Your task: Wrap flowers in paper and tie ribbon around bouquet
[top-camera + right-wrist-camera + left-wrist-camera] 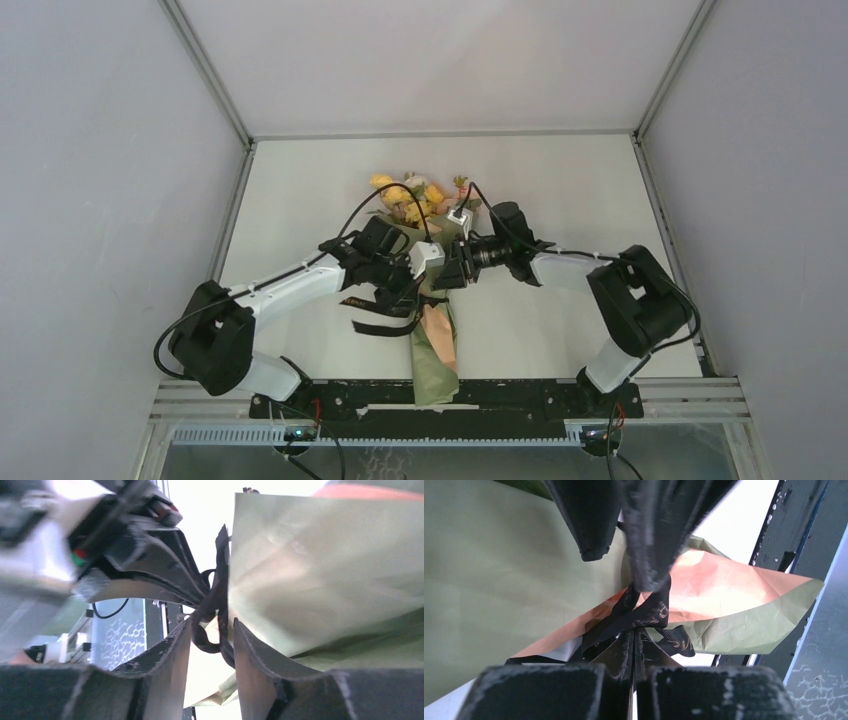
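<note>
1. Now note bouquet (436,345) lying flat, flowers (410,195) at its far end.
2. Note left gripper (634,647) just left of bouquet's middle, clamped tight on ribbon (644,612).
3. Note right gripper (211,625) just right of bouquet's middle, fingers (170,650) apart, ribbon strand between.

flowers (405,195): 1 bunch | paper (436,368): 1 sheet | ribbon (385,329): 1 (black)
</note>
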`<state>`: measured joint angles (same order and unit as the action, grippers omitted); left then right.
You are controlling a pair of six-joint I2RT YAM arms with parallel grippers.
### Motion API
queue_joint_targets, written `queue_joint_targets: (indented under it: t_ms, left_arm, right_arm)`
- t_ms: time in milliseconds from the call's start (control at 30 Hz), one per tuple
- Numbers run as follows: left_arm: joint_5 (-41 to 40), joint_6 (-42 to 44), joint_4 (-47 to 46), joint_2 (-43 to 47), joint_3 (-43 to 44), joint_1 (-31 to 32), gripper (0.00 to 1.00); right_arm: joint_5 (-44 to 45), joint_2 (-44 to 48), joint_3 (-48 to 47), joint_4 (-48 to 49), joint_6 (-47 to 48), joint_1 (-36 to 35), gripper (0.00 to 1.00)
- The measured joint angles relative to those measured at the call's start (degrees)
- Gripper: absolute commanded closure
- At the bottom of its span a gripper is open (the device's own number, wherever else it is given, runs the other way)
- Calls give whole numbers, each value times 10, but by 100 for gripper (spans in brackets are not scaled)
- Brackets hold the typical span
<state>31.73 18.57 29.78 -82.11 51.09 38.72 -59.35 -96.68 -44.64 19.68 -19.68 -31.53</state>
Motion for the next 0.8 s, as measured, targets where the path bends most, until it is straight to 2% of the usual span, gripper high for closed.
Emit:
queue_joint_targets:
  t_ms: [133,333,500,633,667,767,800]
  left_arm:
    - [0,-23,-22,0,-3,0,100]
    - [-3,-52,-29,0,-7,0,100]
    - [-6,-87,-37,0,-7,-1,100]
    - [-5,-135,-52,0,-7,-2,100]
    - [-4,-146,-54,0,-7,-2,100]
    - [-5,-173,-63,0,-8,-3,100]
    - [-5,-180,-67,0,-9,-3,100]
  right_arm:
    - [17,42,-4,-31,33,-5,38]
    - [24,31,-6,-43,47,-27,38]
    - [28,16,-3,-35,43,-30,52]
    - [27,16,11,-17,30,-33,55]
    - [26,16,17,-9,25,-34,60]
    - [23,16,32,4,14,-35,81]
    - [24,16,37,8,7,-34,84]
